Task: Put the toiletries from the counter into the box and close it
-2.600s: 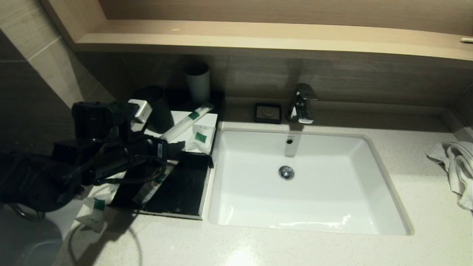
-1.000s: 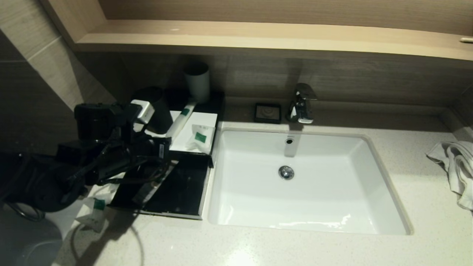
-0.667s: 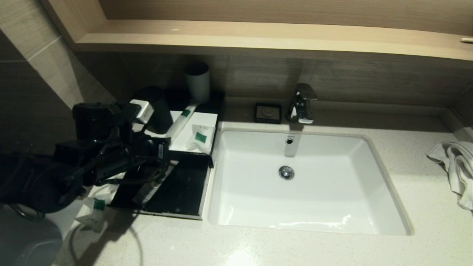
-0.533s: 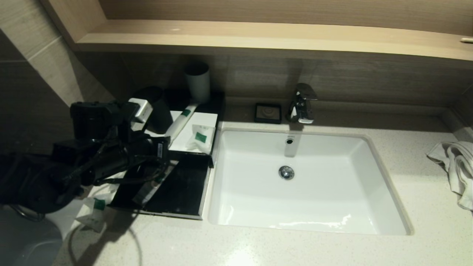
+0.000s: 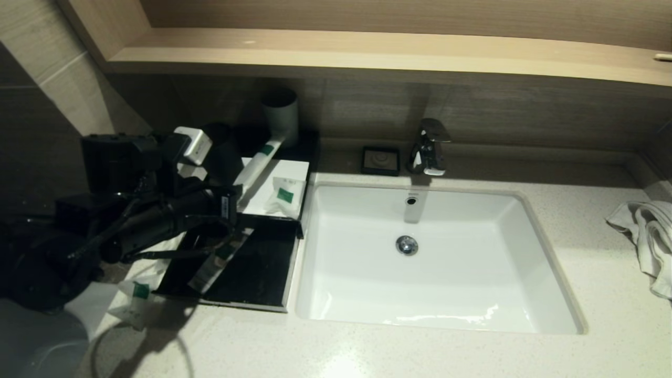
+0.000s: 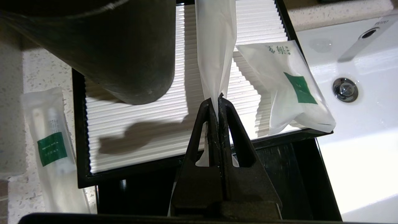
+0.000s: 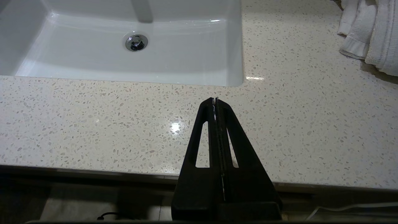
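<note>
The left pincer [image 6: 218,99] is clamped on the end of a long sachet [image 6: 214,46] lying over the box [image 5: 286,170] beside the sink [image 5: 436,320], one sachet [image 5: 212,265] in the open drawer, others [image 5: 132,304] waiting, closing left, right pincer [image 7: 215,100] shut, empty.

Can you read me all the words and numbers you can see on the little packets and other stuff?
Squarish sachet on the box's white top panel: dark print by one edge, like characters, too blurred to read.
Its green label: faint marks, unreadable.
Toothbrush sachet on the counter: two lines on the green label, too small to read.
Long sachet pinched in the left gripper: no print visible.
Sink: small mark above the overflow hole, unreadable.
</note>
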{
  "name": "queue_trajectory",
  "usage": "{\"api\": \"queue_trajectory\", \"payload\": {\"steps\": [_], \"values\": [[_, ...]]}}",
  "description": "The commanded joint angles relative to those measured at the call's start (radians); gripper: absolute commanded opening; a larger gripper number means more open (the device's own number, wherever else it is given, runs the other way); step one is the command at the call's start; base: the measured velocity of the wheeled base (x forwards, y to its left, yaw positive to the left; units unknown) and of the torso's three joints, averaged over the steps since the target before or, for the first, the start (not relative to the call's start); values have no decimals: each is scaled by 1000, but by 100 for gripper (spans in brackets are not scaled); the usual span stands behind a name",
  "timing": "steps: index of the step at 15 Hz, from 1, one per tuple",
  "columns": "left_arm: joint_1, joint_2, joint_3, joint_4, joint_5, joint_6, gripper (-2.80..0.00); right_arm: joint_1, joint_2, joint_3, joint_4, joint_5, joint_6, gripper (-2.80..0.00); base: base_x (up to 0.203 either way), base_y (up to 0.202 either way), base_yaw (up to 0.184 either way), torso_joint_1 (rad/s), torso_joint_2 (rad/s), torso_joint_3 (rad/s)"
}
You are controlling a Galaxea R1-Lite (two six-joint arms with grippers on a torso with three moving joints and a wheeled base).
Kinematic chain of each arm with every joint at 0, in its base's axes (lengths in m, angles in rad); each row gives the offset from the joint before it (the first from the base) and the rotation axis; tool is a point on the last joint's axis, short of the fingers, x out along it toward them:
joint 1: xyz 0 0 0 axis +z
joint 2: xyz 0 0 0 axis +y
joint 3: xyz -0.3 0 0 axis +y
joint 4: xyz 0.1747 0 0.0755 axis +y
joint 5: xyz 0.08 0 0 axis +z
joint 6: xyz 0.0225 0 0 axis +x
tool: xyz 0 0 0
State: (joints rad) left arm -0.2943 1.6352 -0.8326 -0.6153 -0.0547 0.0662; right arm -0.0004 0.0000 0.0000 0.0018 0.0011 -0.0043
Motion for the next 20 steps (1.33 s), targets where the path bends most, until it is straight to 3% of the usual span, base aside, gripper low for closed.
{"api": "queue_trajectory", "payload": {"steps": [1,12,20], "values": [[-8,-53,12,-4,2,0,-280,0,0,0,0,0,0,-280,0,0,0,0,0,0],[-13,-324,214,39,3,-1,-280,0,0,0,0,0,0,-280,0,0,0,0,0,0],[-11,-589,244,399,8,-11,-280,0,0,0,0,0,0,-280,0,0,0,0,0,0]]}}
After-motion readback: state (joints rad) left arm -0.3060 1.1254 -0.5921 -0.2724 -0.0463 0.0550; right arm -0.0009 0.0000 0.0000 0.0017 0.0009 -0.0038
